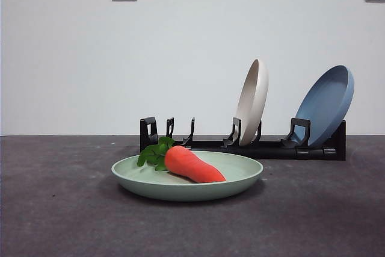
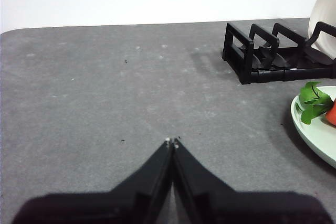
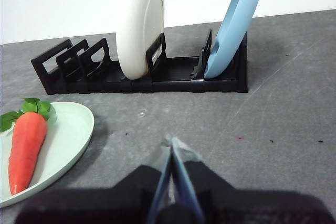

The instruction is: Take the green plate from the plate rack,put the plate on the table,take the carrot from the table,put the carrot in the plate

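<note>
Green plate (image 1: 187, 186): lying flat on the desk (image 1: 60, 209), just in front of the plate rack (image 1: 243, 145), toward the rack's vacant end.

Carrot (image 1: 192, 165): lying on its side inside the green plate, leaf tuft pointing toward the rack, tapered tip pointing toward the desk's near edge.

Plate rack: sitting near the desk's far edge, parallel to the wall. Holding a cream-white plate (image 1: 252, 102) upright at its middle holders and a blue plate (image 1: 326, 105) leaning at the end holders; remaining slots standing unfilled.

Left gripper (image 2: 172, 143): hovering over bare desk, well apart from the green plate; jaws pressing together, gripping nothing.

Right gripper (image 3: 172, 141): hovering over bare desk beside the green plate; jaws likewise closed together, gripping nothing.
</note>
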